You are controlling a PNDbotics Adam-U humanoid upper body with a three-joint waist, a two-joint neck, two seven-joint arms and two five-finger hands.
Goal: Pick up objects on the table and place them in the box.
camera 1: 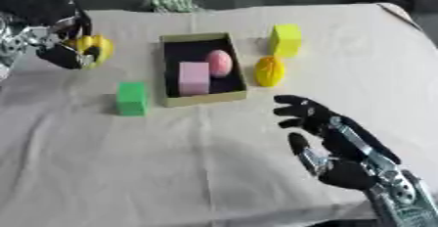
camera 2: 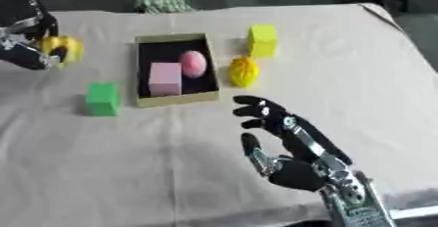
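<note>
The left hand has its fingers curled round a yellow round object, raised just left of the box. Judged from here, the carry should go rightward until the fingers are above the box's bare corner, clear of the pink block and pink egg already inside. The green block sits below the fingers, outside the path. The right hand idles raised, fingers spread; beyond its fingertips lie a yellow ribbed fruit and a yellow block.
</note>
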